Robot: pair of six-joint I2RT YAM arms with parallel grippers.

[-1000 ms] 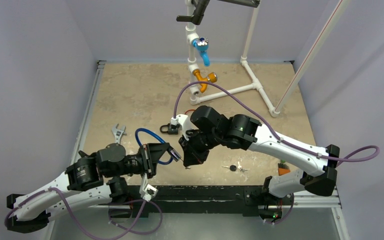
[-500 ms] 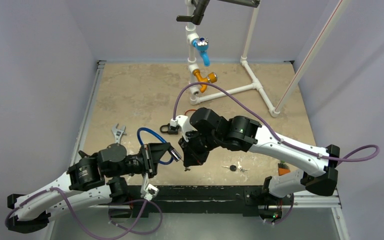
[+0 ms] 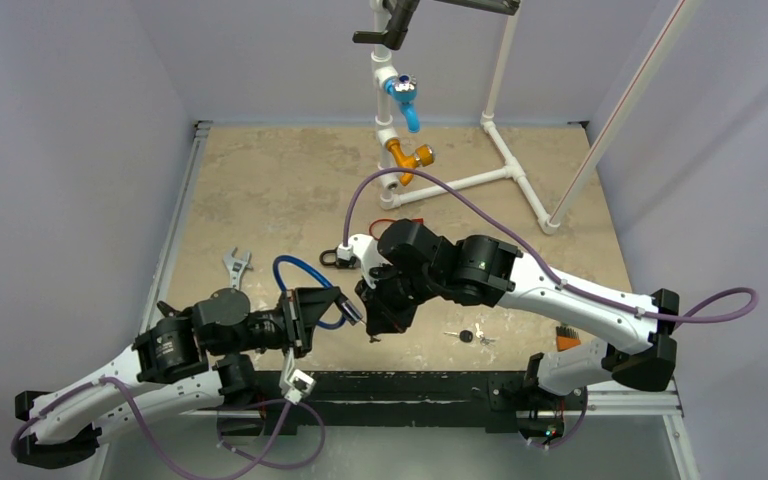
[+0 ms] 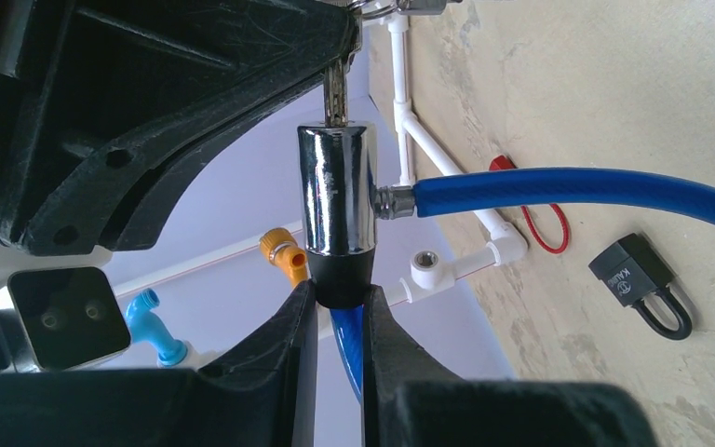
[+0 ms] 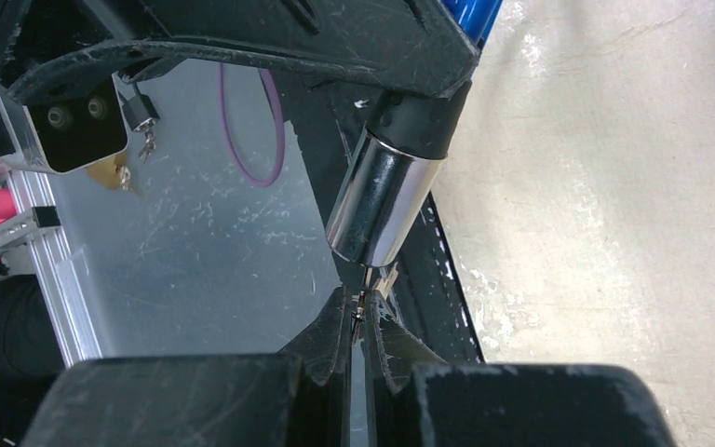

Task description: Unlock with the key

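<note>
My left gripper point(image 4: 337, 300) is shut on the black end of a chrome lock cylinder point(image 4: 336, 200) whose blue cable point(image 4: 568, 189) loops away over the table. In the top view the left gripper point(image 3: 343, 305) holds the cylinder point(image 3: 351, 311) beside the right gripper point(image 3: 374, 322). My right gripper point(image 5: 360, 312) is shut on a small key point(image 5: 363, 293) whose tip is at the chrome cylinder's point(image 5: 384, 200) open end. In the left wrist view the key blade point(image 4: 336, 91) enters the cylinder's top.
A black padlock point(image 4: 640, 279) and a red ring point(image 4: 545, 214) lie on the table. Another key bunch point(image 3: 470, 336) lies near the front edge. A wrench point(image 3: 234, 266) lies at the left. A white pipe frame point(image 3: 460, 182) with blue and orange taps stands at the back.
The right arm has hardly moved. The left arm has hardly moved.
</note>
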